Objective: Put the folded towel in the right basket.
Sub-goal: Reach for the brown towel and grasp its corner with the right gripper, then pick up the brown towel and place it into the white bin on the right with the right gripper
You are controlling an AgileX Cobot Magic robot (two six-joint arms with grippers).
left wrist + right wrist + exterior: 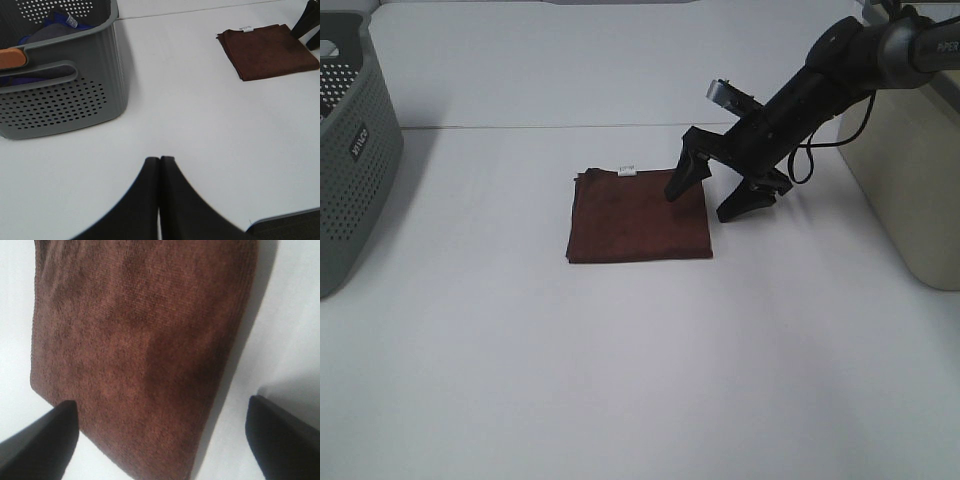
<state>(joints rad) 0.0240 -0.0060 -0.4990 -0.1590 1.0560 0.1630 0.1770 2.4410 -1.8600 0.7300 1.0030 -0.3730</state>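
Note:
A folded dark brown towel (638,215) with a small white tag lies flat in the middle of the white table. It also shows in the left wrist view (267,51) and fills the right wrist view (140,350). My right gripper (705,200) is open and low at the towel's right edge, one finger over the towel, the other over bare table beside it. In the right wrist view the gripper (162,432) straddles that edge. The right basket (910,180) is beige and stands at the right table edge. My left gripper (159,165) is shut and empty, far from the towel.
A grey perforated basket (350,150) stands at the left edge of the table. In the left wrist view this basket (65,85) holds blue and grey cloth. The table's back edge (560,126) runs behind the towel.

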